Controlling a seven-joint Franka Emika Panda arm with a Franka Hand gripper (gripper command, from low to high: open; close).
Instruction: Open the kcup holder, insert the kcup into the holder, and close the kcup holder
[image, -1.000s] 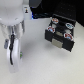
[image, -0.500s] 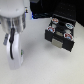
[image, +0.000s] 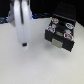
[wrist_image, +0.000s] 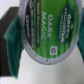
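The claw (wrist_image: 39, 37) is pinching the kcup (wrist_image: 46, 27): in the wrist view the pod's green foil lid, printed "Dark Magic", fills the space between the two teal pads (wrist_image: 11, 42), which press on its sides. In the exterior view the white arm hangs low over the white worktop (image: 30, 67), its tip close to the surface; the pod itself is hard to make out there.

Off to the exterior view's right of the claw, and well apart from it, stands the kcup holder (image: 62, 39), a black boxy unit whose tray appears to be pulled out, with several red-and-white pods (image: 54, 21) seated in its round cells. Which cells are free is hard to tell at this blur.

Judging from this, the pod has yet to be carried across and lowered into a cell. The grip sits on a smooth, tapered cup, so a quick swing could let it slip or tilt. A tilted pod could catch on a cell rim or land on a neighbouring pod, and then the tray might jam when pushed shut.
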